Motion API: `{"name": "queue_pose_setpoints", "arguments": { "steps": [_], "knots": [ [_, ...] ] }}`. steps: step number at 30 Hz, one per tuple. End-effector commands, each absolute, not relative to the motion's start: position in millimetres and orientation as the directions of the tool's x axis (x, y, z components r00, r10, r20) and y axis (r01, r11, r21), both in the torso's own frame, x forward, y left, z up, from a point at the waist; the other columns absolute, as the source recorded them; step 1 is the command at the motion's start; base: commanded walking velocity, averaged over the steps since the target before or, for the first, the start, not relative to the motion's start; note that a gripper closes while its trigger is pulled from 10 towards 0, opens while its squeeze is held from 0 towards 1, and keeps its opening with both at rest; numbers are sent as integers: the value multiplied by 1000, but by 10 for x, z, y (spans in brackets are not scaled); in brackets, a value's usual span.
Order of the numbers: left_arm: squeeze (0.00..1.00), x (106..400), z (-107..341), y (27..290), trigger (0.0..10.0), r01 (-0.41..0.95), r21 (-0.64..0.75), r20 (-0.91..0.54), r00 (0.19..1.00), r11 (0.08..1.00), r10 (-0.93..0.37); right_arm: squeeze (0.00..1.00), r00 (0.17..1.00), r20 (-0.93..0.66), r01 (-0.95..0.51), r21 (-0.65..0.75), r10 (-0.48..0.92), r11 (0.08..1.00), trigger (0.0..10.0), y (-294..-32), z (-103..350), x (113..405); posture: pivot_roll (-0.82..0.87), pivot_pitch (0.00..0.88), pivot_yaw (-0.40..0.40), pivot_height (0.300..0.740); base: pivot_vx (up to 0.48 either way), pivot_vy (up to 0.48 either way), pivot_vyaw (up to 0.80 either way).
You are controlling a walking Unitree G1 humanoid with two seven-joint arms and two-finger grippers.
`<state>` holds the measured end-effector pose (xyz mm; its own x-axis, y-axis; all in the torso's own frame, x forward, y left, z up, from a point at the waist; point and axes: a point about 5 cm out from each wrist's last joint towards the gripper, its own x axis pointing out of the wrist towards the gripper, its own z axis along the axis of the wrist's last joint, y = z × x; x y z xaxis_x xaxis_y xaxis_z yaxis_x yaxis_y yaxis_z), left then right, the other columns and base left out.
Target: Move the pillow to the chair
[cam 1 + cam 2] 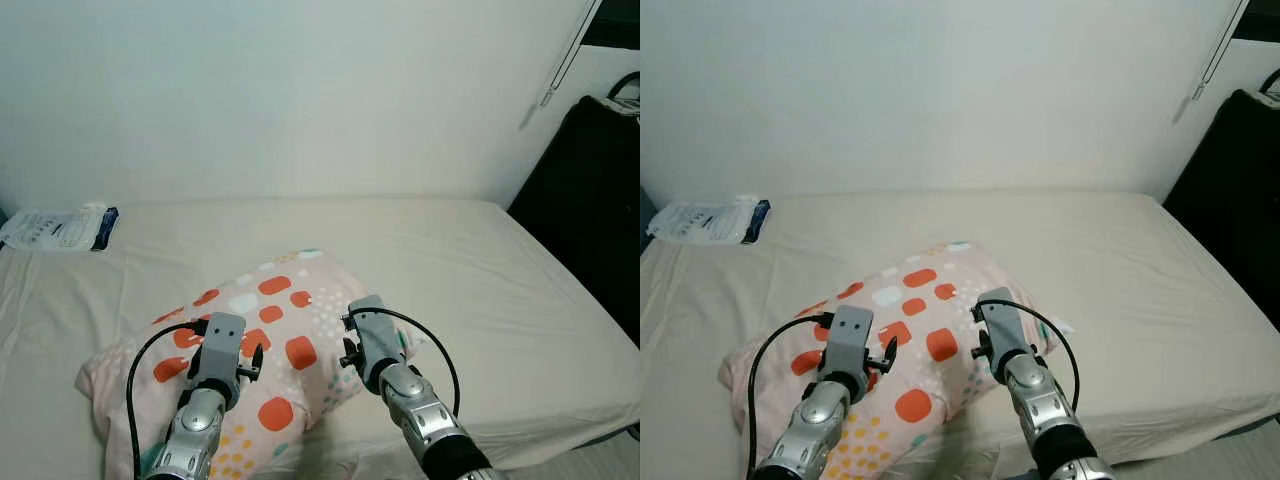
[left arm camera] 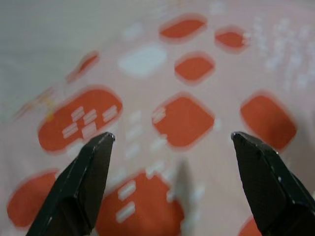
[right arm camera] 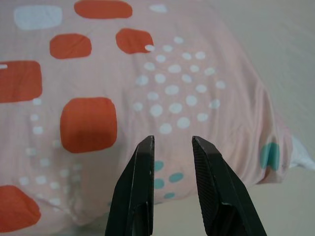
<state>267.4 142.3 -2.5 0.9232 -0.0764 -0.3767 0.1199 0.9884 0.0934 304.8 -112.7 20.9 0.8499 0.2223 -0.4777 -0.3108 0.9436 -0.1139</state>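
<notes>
The pillow (image 1: 285,300), pale pink with orange, white and teal patches, lies on the near part of the beige bed (image 1: 480,280). Both arms reach over it from the front. My left gripper (image 2: 172,137) hovers just above the pillow's (image 2: 182,118) orange patches, near its left half, fingers open wide with nothing between them. My right gripper (image 3: 172,140) hangs over the pillow's (image 3: 172,93) right end near the white and teal dots, its fingers a narrow gap apart and holding nothing. In the eye views the wrist housings (image 1: 222,345) partly hide the fingers.
A white packet with a dark blue end (image 1: 60,228) lies at the bed's back left by the wall. A tall black object (image 1: 590,210) stands right of the bed. A cord (image 1: 562,62) hangs in the upper right corner. The bed's front edge (image 1: 560,440) is near.
</notes>
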Motion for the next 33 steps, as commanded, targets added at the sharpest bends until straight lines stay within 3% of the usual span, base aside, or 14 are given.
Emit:
{"name": "queue_pose_setpoints", "arguments": {
  "steps": [1,6,11,13,20,24,27,33],
  "knots": [
    [0,2630,-113,1484,10000,117,118,-419,906,986,-58,0,832,-509,-321,-119,219,940,10000,-1138,157,3050,50,0,-82,740,0,0,0],
    [0,2657,-194,1545,10000,141,142,-489,870,980,-54,0,739,-652,-331,-127,172,935,10000,-1212,-2,3030,76,0,-90,740,0,0,0],
    [0,2740,-146,1559,10000,126,133,-484,874,983,-46,0,756,-629,-153,99,181,983,10000,-1221,176,3213,86,0,-98,740,0,0,0],
    [0,2753,-134,1565,10000,114,123,-479,877,986,-42,0,765,-618,-139,111,178,984,10000,-1234,210,3244,87,0,-98,740,0,0,0],
    [0,2616,-292,1623,10000,106,136,-552,834,985,-14,0,778,-626,-63,16,60,998,10000,-1399,71,3140,92,0,-96,740,0,0,0],
    [0,2410,-461,1710,10000,82,148,-618,785,986,27,0,667,-745,-169,-123,22,978,10000,-1466,-258,2807,99,0,-99,740,0,0,0],
    [0,2285,-550,1759,10000,64,148,-653,755,987,49,0,599,-801,-152,-121,-6,981,10000,-1537,-403,2628,102,0,-103,740,0,0,0],
    [0,2163,-628,1782,10000,69,158,-684,727,985,59,0,550,-835,-163,-136,-24,977,10000,-1643,-514,2468,101,0,-107,740,0,0,0]
  ]
}}
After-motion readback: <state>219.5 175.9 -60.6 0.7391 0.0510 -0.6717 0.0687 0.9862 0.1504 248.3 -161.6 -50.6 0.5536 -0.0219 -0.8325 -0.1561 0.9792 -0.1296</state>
